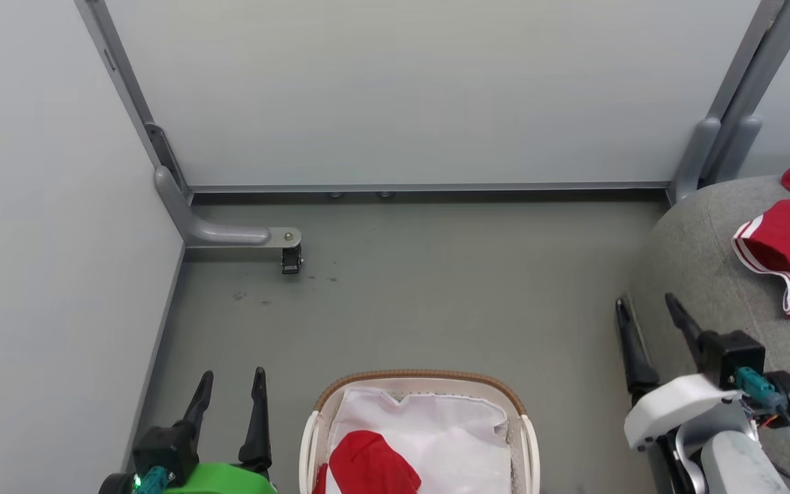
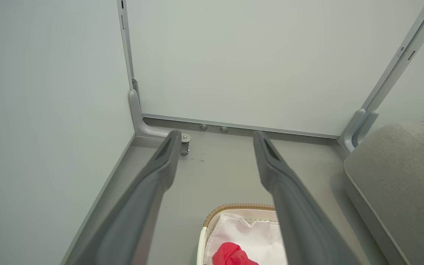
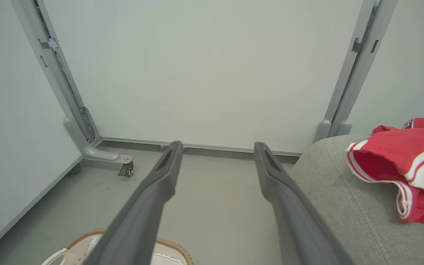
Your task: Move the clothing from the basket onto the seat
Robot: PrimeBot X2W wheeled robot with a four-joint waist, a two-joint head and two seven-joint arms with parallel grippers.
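Though spread wide, left hand (image 1: 233,372), right hand (image 1: 645,300) empty, basket (image 1: 422,375) between them.

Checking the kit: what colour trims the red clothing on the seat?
White stripes on the clothing; right wrist view shows best.

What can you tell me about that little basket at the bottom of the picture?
The basket is a small white plastic tub with rounded ends, a brown woven rim and white side handles. It stands upright on the grey floor, cut off by the head view's bottom edge. A white cloth liner drapes inside, and a bright red garment lies crumpled on it at the left. The grey seat sits apart to its right.
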